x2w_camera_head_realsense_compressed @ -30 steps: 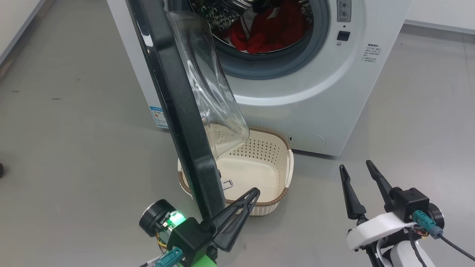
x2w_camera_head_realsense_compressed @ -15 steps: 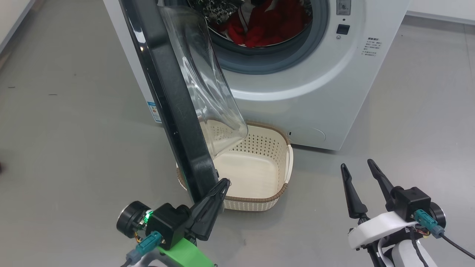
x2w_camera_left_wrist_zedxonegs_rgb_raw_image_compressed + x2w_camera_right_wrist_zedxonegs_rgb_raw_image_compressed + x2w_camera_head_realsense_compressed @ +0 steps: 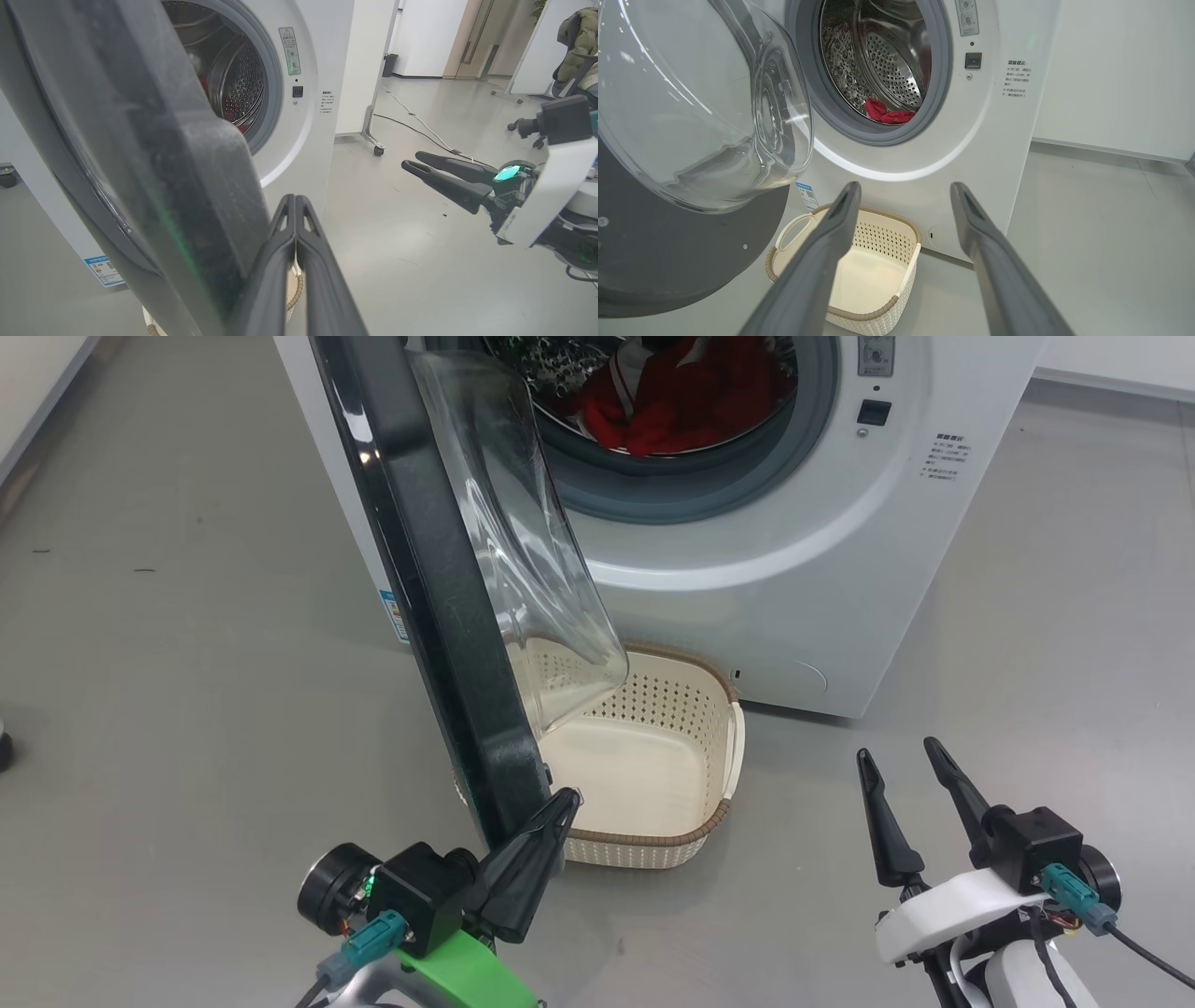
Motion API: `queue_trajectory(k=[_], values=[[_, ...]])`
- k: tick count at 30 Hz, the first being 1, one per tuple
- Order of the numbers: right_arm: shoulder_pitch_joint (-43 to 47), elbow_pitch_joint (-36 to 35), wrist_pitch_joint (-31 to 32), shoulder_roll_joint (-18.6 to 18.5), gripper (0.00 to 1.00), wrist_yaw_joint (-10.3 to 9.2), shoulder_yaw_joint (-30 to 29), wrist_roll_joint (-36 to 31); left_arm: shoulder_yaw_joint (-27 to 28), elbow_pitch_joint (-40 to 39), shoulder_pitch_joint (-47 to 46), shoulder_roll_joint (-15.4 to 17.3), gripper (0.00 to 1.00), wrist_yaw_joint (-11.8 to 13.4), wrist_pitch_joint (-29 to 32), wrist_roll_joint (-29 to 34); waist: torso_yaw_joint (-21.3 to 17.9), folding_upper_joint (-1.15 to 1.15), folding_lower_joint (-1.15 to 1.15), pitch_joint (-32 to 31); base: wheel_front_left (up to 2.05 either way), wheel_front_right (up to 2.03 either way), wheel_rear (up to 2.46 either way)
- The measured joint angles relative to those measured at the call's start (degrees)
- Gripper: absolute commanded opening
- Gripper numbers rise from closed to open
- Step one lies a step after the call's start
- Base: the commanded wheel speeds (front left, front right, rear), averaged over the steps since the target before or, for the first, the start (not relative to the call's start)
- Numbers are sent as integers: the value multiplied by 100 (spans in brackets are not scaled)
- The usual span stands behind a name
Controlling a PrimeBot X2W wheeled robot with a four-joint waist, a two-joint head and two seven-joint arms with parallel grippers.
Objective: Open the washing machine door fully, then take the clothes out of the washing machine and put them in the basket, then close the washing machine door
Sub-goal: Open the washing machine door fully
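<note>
The white washing machine (image 3: 794,569) stands ahead with the clothes (image 3: 672,401), a red heap, in its drum. The washing machine door (image 3: 439,616) swings out edge-on toward me, its clear glass bowl hanging over the basket (image 3: 709,817), which is cream and holds nothing. My left gripper (image 3: 568,796) is shut on nothing, its tips at the door's lower inner edge; the left wrist view shows that gripper (image 3: 295,198) beside the door (image 3: 140,163). My right gripper (image 3: 896,751) is open, right of the basket and apart from it. In its own view, this gripper (image 3: 903,186) points at the basket (image 3: 878,303) and clothes (image 3: 887,114).
Grey floor spreads left and right of the machine. A wheeled stand (image 3: 373,140) and a floor cable (image 3: 420,130) lie beyond the machine's right side. An office chair with a coat (image 3: 579,42) is far right. A wall base (image 3: 37,401) runs along the left.
My left gripper has drawn back toward the lower left, so its tips sit at the door's bottom edge instead of reaching past it. The right arm is still. The view shifted slightly.
</note>
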Motion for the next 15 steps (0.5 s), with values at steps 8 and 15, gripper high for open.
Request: queue_trajectory(k=[8,15], values=[[0,27,0,4,100,23,-43,-43,81,23,35,-64,0,97,16,-101,68,0,0,-33,0,0,0],[0,48,0,9,100,26,-40,-52,154,24,92,-65,0,198,14,-116,109,0,0,-60,0,0,0]])
